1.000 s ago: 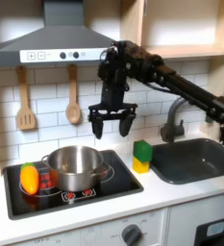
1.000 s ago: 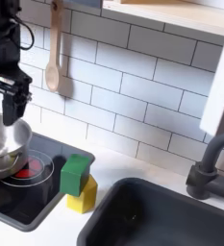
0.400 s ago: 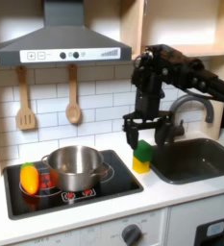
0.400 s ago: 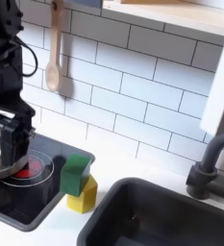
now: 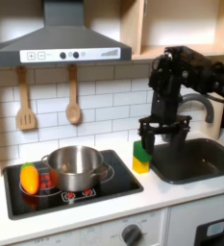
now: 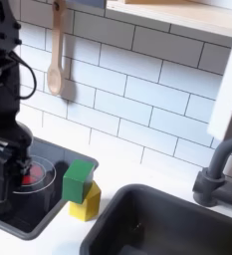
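My gripper (image 5: 164,135) hangs open with nothing between its fingers, just right of and slightly above a green-and-yellow block (image 5: 142,156) in the first exterior view. The block stands on the white counter between the stove and the sink: green piece on top, yellow below. In the second exterior view the gripper (image 6: 8,175) is dark and close to the camera at the left edge, with the block (image 6: 81,189) to its right. A steel pot (image 5: 75,165) sits on the black stove (image 5: 113,184), well left of the gripper in the first exterior view.
An orange-yellow toy (image 5: 29,178) lies on the stove left of the pot. The dark sink (image 5: 195,160) and its faucet (image 5: 206,104) lie right of the gripper. Two wooden utensils (image 5: 73,106) hang on the tiled wall under the range hood (image 5: 56,43).
The arm swung to the first exterior view's right, from above the pot to beside the block near the sink, and stayed at about the same height. The gripper stayed open.
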You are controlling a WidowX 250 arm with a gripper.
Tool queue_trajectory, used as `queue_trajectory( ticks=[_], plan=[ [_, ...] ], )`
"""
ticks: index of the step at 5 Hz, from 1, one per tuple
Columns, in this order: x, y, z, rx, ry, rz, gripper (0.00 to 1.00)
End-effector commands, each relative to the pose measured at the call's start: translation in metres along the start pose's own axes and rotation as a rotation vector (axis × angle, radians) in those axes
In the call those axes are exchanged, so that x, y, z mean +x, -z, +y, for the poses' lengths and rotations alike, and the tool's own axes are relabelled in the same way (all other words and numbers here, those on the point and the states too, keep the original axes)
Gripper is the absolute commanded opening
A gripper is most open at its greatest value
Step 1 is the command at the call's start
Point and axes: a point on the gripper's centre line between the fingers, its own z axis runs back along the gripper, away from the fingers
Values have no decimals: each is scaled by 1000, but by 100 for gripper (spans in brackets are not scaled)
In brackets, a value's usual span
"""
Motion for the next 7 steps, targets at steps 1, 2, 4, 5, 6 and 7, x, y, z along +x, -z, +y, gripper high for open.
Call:
queue_trajectory(
  ticks=[1, 2, 4, 5, 6, 7],
  plan=[
    [-9, -1, -2, 11, 0, 9, 100],
    [-8, -1, 0, 16, 13, 20, 100],
    [-9, -1, -3, 13, 23, 16, 100],
    [-9, -1, -3, 13, 21, 18, 100],
    [-9, -1, -3, 13, 21, 18, 100],
    [-9, -1, -3, 13, 21, 16, 100]
  ],
)
